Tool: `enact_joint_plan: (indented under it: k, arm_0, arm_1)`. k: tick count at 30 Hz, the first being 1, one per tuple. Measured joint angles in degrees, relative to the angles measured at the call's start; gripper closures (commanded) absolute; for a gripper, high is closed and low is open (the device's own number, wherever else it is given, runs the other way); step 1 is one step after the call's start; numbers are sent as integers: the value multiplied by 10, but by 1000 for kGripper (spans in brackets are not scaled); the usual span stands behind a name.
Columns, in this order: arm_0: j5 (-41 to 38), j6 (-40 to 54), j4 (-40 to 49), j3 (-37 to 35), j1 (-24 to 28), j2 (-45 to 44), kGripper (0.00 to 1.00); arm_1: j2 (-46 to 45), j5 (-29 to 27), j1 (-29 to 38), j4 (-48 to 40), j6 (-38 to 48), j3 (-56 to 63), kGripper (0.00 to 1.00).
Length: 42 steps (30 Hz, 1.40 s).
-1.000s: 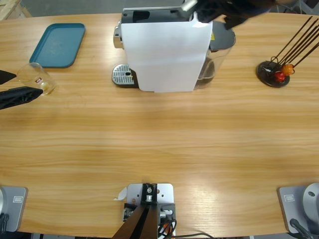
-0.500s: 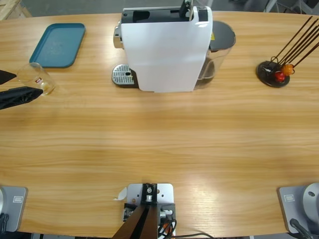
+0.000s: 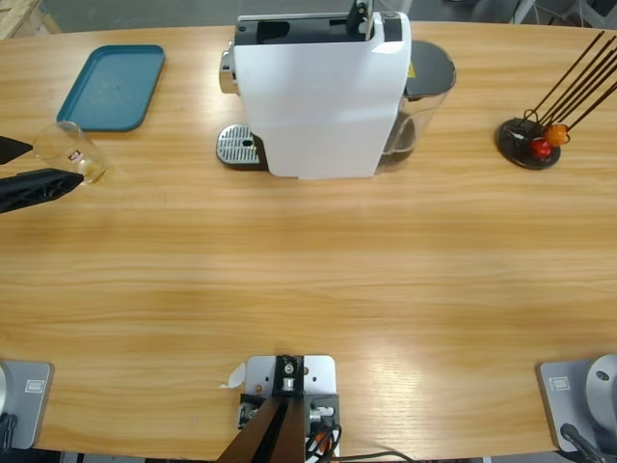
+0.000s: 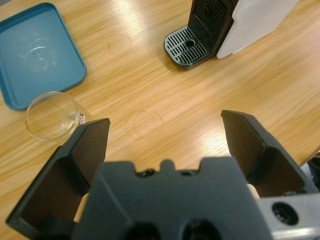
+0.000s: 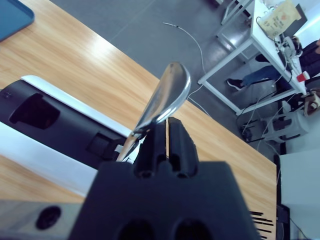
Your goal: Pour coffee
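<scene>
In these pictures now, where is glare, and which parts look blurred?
Left wrist view: bright glare streaks on the wooden table; the left gripper is soft. Right wrist view: the silver lever shines and the right gripper is blurred. High view: even light, faint sheen.

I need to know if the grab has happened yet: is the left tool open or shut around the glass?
Open, gripping nothing. In the left wrist view the left tool has its jaws spread wide, with the glass tumbler outside them, beside one jaw.

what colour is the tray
Teal blue tray; clearest in the left wrist view.
</scene>
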Motion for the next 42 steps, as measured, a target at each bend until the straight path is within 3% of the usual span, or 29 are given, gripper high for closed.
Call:
enact_joint_plan:
  k: [18, 42]
  arm_0:
    - [-1, 0, -1, 2, 0, -4, 36]
    - [-6, 0, -2, 4, 0, -13, 36]
  arm_1:
    - [68, -16, 75, 44, -8, -98, 1000]
    - [125, -11, 84, 55, 1, -121, 1000]
